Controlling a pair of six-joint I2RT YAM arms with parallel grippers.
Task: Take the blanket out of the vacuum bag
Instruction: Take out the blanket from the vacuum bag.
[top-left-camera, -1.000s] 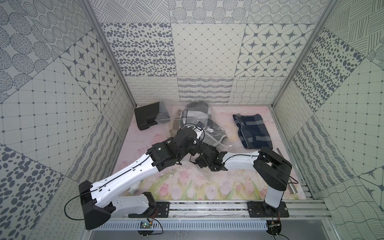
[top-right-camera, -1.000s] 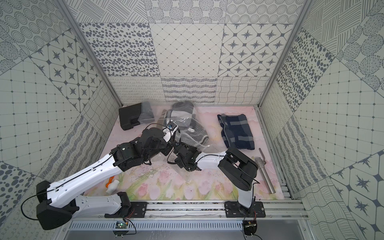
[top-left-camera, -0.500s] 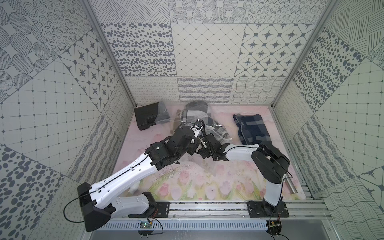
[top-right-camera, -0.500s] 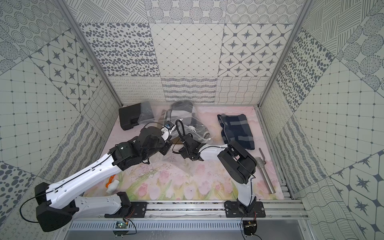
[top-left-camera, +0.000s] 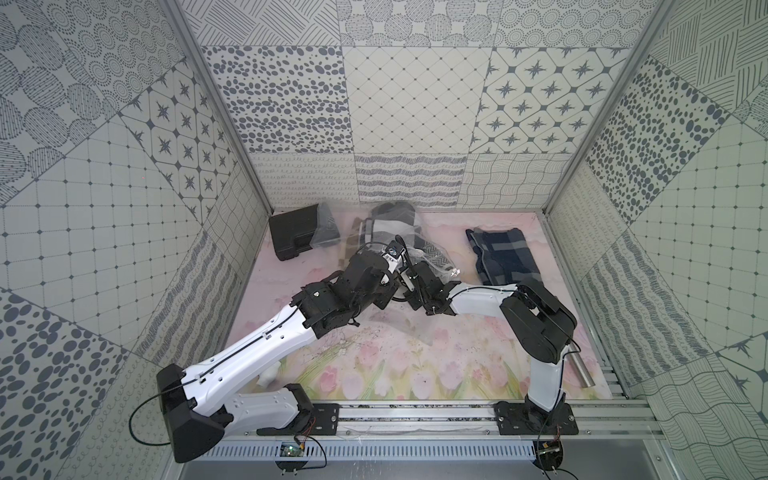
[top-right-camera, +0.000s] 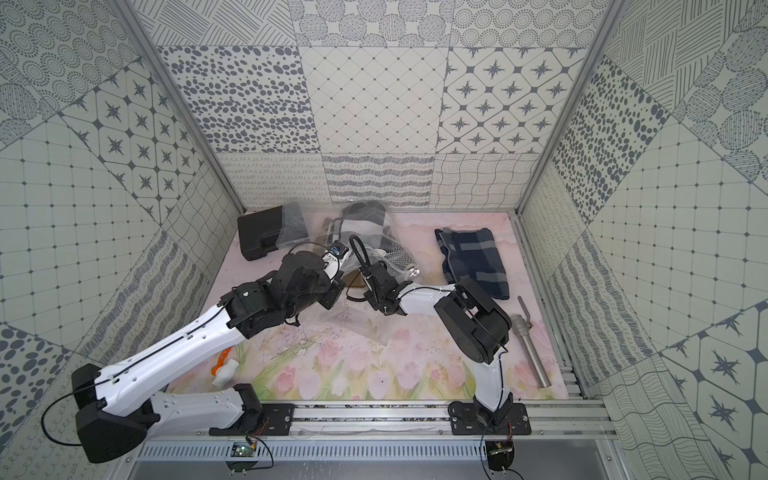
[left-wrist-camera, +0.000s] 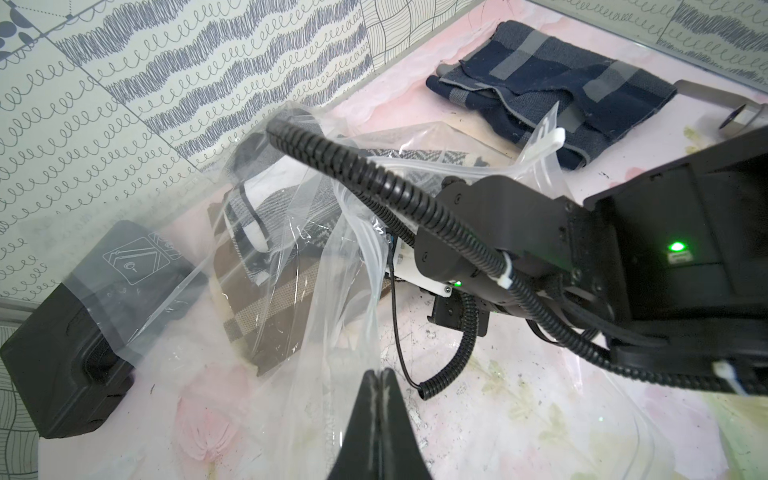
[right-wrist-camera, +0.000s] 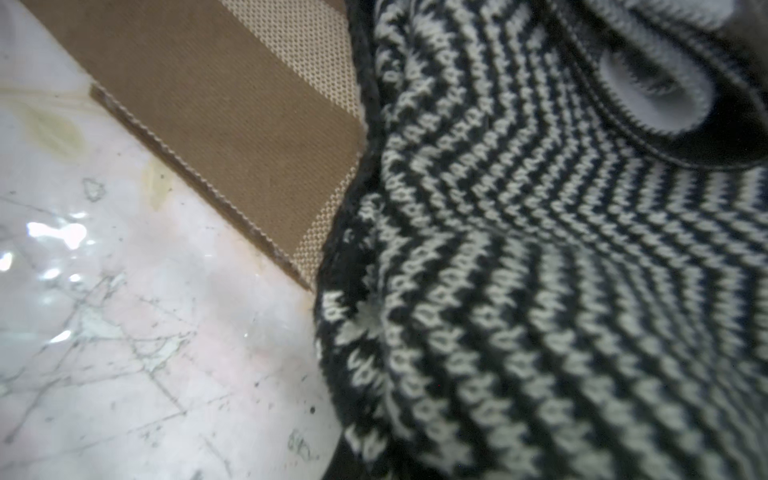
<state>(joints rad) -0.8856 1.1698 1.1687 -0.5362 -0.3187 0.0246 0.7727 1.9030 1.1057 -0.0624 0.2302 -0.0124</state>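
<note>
Far L, case (top-left-camera: 293, 239) sits at the back wall w/ a corner of the bag (left-wrist-camera: 316, 291) draped over it, same as a sec ago. L gripper (left-wrist-camera: 379, 376): fingers pressed tight together w/ a fold of bag film pinched between them, holding the lip up off the mat (top-left-camera: 415, 374); it has barely shifted over the last sec. Centre: blanket (right-wrist-camera: 540, 270), b/w herringbone knit, is inside the bag next to a brown cloth (right-wrist-camera: 232, 124), near the back wall. The change is on the R side. R gripper (left-wrist-camera: 401, 259) was out over bare mat a sec ago, short of the mouth. Now it's pushed in through the opening the L side holds up, and its wrist cam is filled w/ knit at v. close range. Its fingers don't show in any view, hidden by film and its own body, but they're nearly shut now; can't tell if they're nipped on knit. Prob. means the reach is done and the grab is the step in hand; pull-out not yet begun. Risk: film or brown cloth gets caught along w/ the knit. Further R, navy cloth (top-left-camera: 505, 257) and tube (top-right-camera: 532, 353) lie well apart, unmoved.
</note>
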